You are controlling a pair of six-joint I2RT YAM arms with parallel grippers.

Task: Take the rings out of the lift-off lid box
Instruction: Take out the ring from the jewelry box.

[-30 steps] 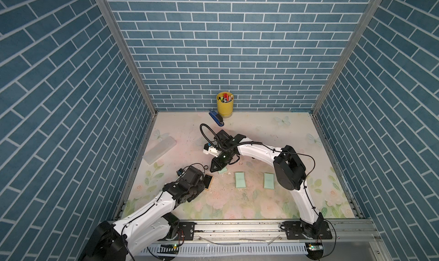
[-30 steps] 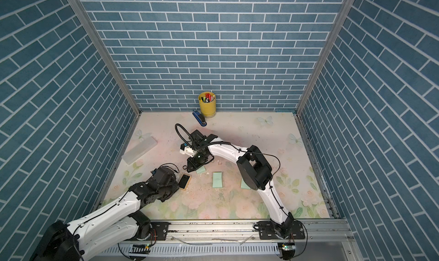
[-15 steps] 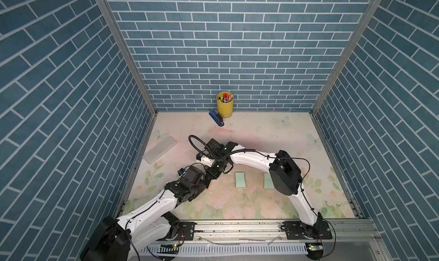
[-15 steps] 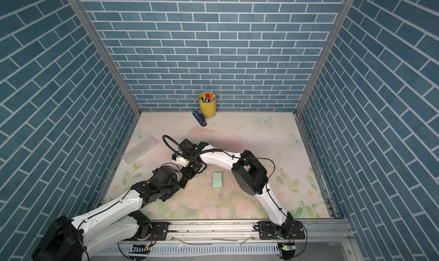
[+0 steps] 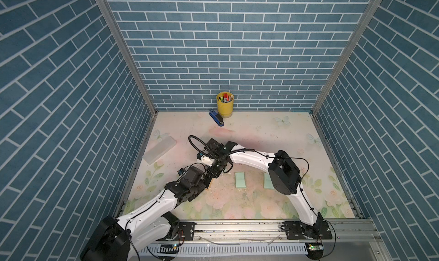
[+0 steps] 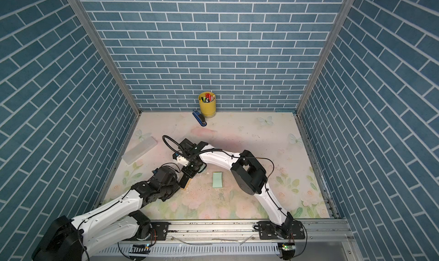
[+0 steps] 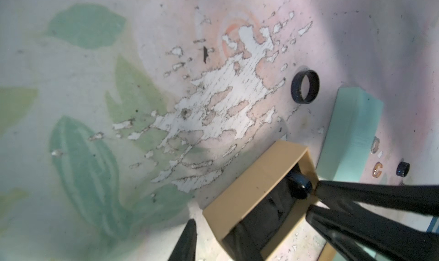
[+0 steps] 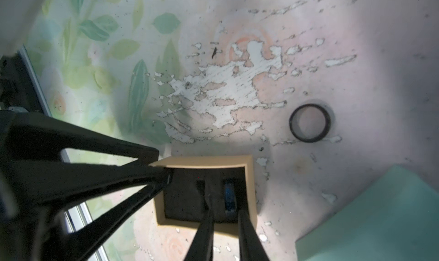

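Fingers [image 8: 204, 233] of the R gripper [image 8: 225, 211] stand a narrow gap apart. Their tips are just above the tan box [image 8: 250, 191], over a dark ring [image 8: 229, 198] seated upright in the black foam insert [image 8: 185, 200]. The pads aren't pinching it yet. The narrow set looks deliberate to us: ring thin, slot tight, so wide jaws would foul the foam.

L gripper [image 8: 162, 170] is straddling the box's wall at a corner, one finger inside and one outside. That is prob. to pin the light cardboard so it won't lift w/ the ring. The neighbouring slot [image 8: 200, 187] looks empty.

Near the box a loose black ring [image 8: 310, 123] lies flat on the floral mat [image 8: 356, 57]. Beside the box sits a mint-green piece [image 7: 351, 133]. Past it, farther from the box, are what look like two pale rings [image 7: 377, 169] and a second black ring [image 7: 403, 169]. We judge the job well along, w/ at least one ring left to pull.

Well away from the box, by the back wall, stand a yellow pen cup [image 5: 225, 104] and a blue stapler [image 5: 216, 118]. A clear case [image 5: 159, 150] lies apart by the side wall. None is in the way.
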